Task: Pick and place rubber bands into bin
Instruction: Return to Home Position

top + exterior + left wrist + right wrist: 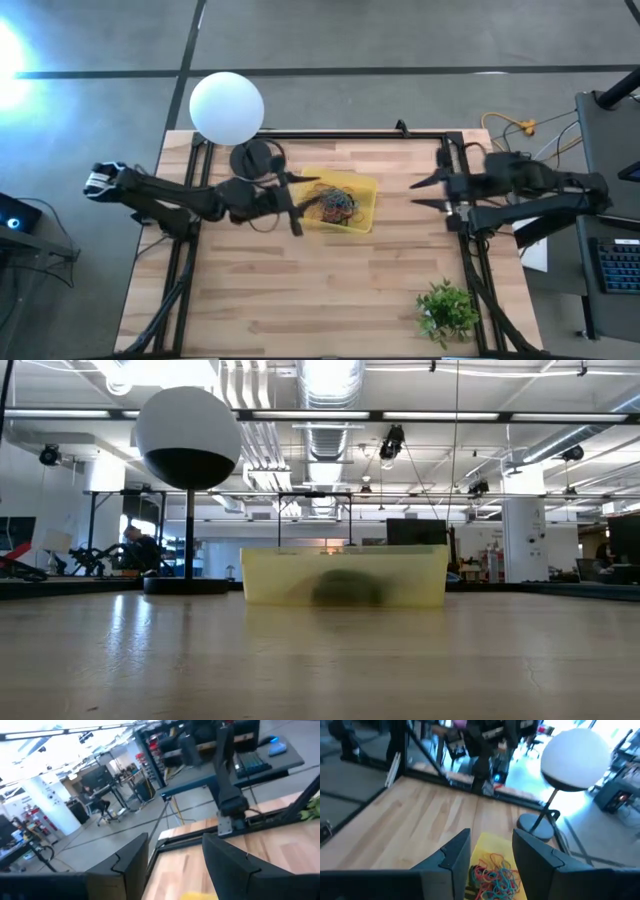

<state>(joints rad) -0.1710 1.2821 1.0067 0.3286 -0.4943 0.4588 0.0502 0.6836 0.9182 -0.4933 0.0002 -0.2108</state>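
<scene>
The bin [362, 190] is a shallow translucent yellow tray standing on the wooden table beside the lamp base. A tangled heap of rubber bands [335, 206] in red, blue, green and orange lies inside it, and the right wrist view shows the heap [494, 876] too. In the low view the bin [345, 576] shows the heap as a dark shape through its wall. My left gripper [300, 205] hovers open at the bin's left end, holding nothing [175, 865]. My right gripper [422, 193] waits open near the table's right edge, pointing toward the bin [490, 855].
A white globe lamp [227, 107] stands at the far left of the table, with its dark base [255, 158] just beyond the bin. A small green plant [447, 310] sits at the near right corner. Bare wood [300, 290] spreads across the table's near half.
</scene>
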